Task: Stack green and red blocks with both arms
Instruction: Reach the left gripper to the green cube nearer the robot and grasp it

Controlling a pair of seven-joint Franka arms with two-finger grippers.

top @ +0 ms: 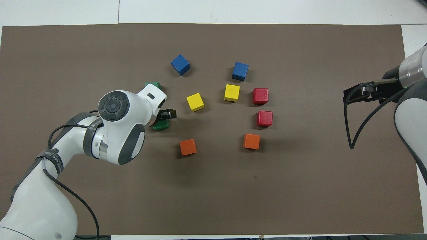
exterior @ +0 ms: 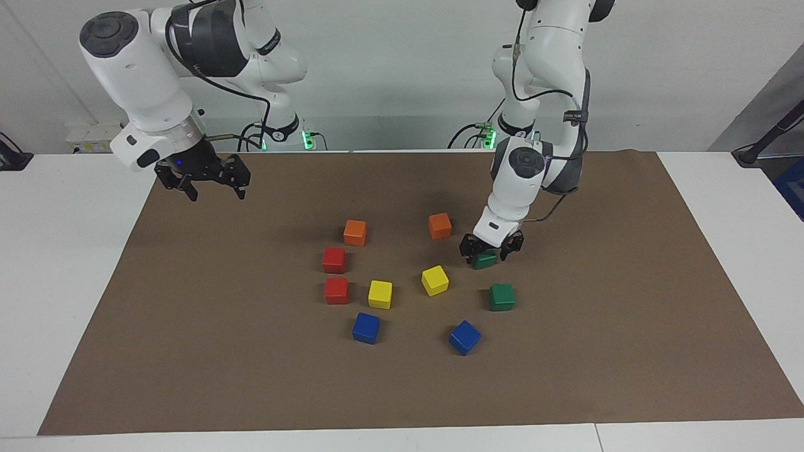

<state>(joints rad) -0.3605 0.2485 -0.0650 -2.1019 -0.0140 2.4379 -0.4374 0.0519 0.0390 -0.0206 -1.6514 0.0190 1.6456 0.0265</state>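
Left gripper, jaws open, straddles the green block nearer the robots than the second green block; it should centre squarely before closing, while the right gripper waits open, well apart from that landmark.

Faint lettering on the left arm's cable strap, perhaps print, cannot be read.
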